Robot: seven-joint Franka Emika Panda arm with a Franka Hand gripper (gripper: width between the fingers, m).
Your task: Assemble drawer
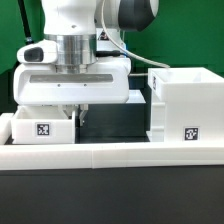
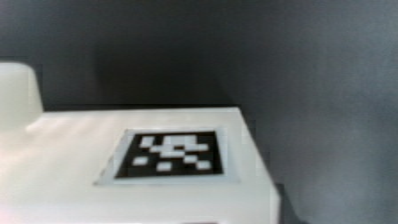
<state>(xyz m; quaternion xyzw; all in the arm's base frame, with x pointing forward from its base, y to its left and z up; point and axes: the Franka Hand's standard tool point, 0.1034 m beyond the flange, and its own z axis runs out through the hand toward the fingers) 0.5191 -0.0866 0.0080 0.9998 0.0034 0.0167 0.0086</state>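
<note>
A small white drawer tray with a square tag stands at the exterior view's left, against the low front wall. The large cube-like housing, open on top and tagged on its front, stands at the exterior view's right. My gripper hangs straight down at the tray's inner edge, its fingers low beside or on the tray wall. Their gap is too dark and small to read. The wrist view shows a tagged white face close up, with a rounded white knob-like part beside it. No fingers show there.
A long low white wall runs along the table's front. Another white part sits between my hand and the housing, partly hidden. The dark table surface lies beyond the tray. A green backdrop is behind.
</note>
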